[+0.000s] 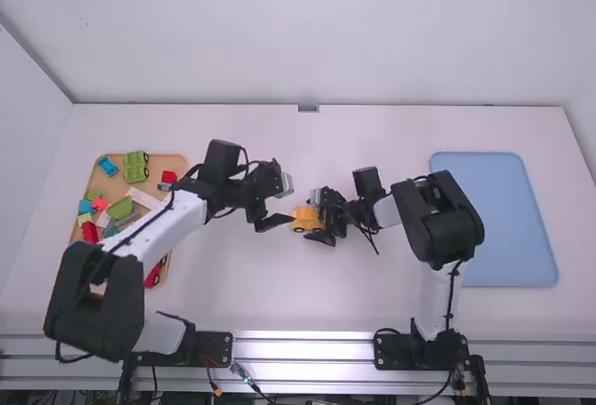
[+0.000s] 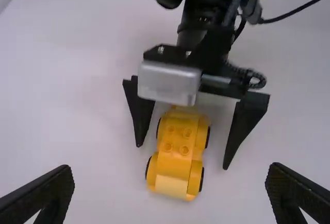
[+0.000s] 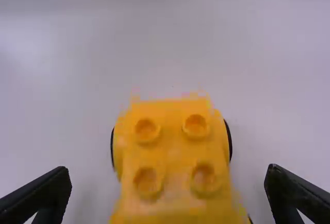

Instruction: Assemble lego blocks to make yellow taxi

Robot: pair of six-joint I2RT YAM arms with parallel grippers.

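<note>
Between the two grippers, a yellow four-wheeled car base [image 1: 303, 224] stands on the table. My left gripper [image 1: 287, 204] is just left of it, open and holding nothing. From the right, my right gripper [image 1: 315, 219] straddles the car with open fingers. In the left wrist view the car [image 2: 174, 157] shows studs on its middle and a pale sloped end; the right gripper [image 2: 182, 156] has gaps on both sides of it, beyond the spread left gripper [image 2: 170, 169]. The right wrist view has the studded car [image 3: 172, 157] between the open fingers of the right gripper [image 3: 167, 169].
At the left, partly under the left arm, a wooden tray [image 1: 168, 160] holds several coloured blocks, with a green wheeled piece [image 1: 135, 167] at its back. A blue tray [image 1: 503, 219] lies at the right.
</note>
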